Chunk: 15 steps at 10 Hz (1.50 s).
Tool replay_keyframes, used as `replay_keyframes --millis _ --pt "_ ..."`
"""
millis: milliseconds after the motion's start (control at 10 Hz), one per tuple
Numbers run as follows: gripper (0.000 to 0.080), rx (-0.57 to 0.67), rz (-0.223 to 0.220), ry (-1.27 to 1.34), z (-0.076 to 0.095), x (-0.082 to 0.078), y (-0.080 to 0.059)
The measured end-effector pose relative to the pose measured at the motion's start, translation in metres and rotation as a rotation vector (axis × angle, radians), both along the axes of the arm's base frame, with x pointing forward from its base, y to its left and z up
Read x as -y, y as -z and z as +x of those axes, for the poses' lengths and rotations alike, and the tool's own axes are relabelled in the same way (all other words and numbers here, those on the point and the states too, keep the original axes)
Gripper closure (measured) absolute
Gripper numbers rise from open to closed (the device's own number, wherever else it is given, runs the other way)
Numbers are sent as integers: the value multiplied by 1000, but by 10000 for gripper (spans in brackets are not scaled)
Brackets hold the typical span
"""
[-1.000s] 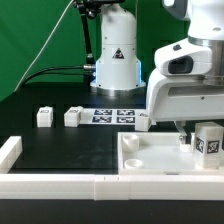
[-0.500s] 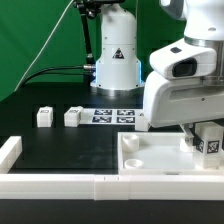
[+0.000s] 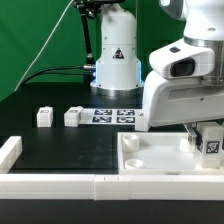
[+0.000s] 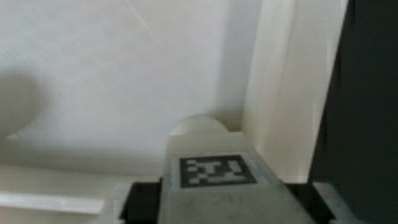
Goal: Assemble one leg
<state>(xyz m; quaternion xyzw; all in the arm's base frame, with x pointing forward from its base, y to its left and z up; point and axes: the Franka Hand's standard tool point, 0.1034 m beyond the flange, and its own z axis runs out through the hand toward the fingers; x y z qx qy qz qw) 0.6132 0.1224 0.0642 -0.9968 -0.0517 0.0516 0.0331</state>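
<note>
My gripper (image 3: 206, 134) is shut on a leg (image 3: 211, 144), a small white block with a black-and-white tag. It holds the leg upright over the near right corner of the large white tray (image 3: 150, 158), at the exterior view's right. In the wrist view the leg (image 4: 217, 172) sits between my two fingers (image 4: 135, 202), just above the tray floor and next to the tray's raised rim (image 4: 285, 80). Whether the leg touches the tray is hidden. Two loose legs (image 3: 44, 116) (image 3: 72, 117) stand on the black table at the exterior view's left. A third leg (image 3: 143, 121) peeks out beside my hand.
The marker board (image 3: 110, 115) lies on the table in front of the arm's base (image 3: 116, 60). White border rails run along the front (image 3: 60, 186) and stand at the exterior view's left (image 3: 9, 150). Black table shows beyond the tray rim (image 4: 365, 100).
My hand has shifted slightly toward the tray corner and closed on the leg. The loose legs have not moved.
</note>
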Motion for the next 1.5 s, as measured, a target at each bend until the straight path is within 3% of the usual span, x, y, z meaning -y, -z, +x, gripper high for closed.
replay_keyframes --millis 600,1100,1200,1300,1400,1500 --pt "507 -38 -77 859 0 -7 1" --pt "507 -57 -104 1288 2 -11 1" --pt "425 -57 -101 1258 1 -11 1" --pt "259 -53 -96 1205 1 -11 1" --pt "259 -52 -91 1168 1 -12 2" --pt "172 -43 -81 1055 1 -11 2"
